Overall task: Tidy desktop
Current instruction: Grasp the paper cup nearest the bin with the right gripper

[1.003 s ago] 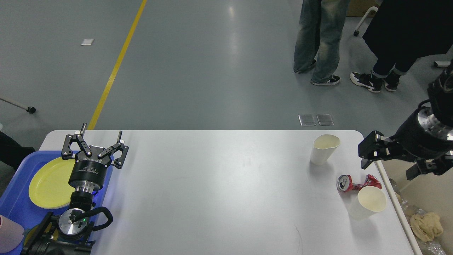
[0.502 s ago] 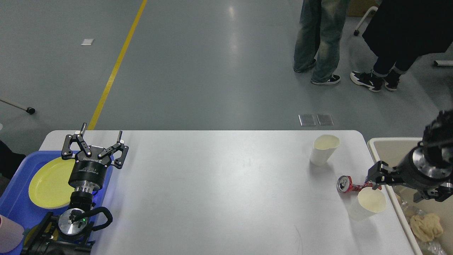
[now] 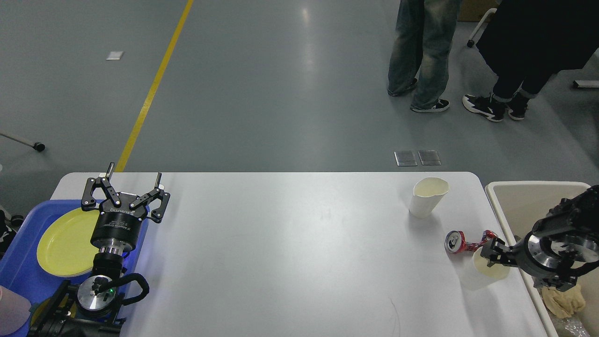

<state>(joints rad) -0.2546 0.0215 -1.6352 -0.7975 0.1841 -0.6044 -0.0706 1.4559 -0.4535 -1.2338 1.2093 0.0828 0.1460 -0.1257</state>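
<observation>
left gripper [image 3: 132,186] spread wide above the blue tray [image 3: 18,262] – right gripper [image 3: 492,250] at the near cup [image 3: 484,274] rim, finger state unclear.

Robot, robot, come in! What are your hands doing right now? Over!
Left hand open, above blue tray. Right hand at near paper cup, grip unclear. Desktop holds two cups and crushed can. Can touches near cup.

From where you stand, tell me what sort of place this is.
Probably a robot test hall or workshop floor: grey floor with a yellow line, a white desktop staged with paper cups and a crushed can, people standing nearby.
</observation>
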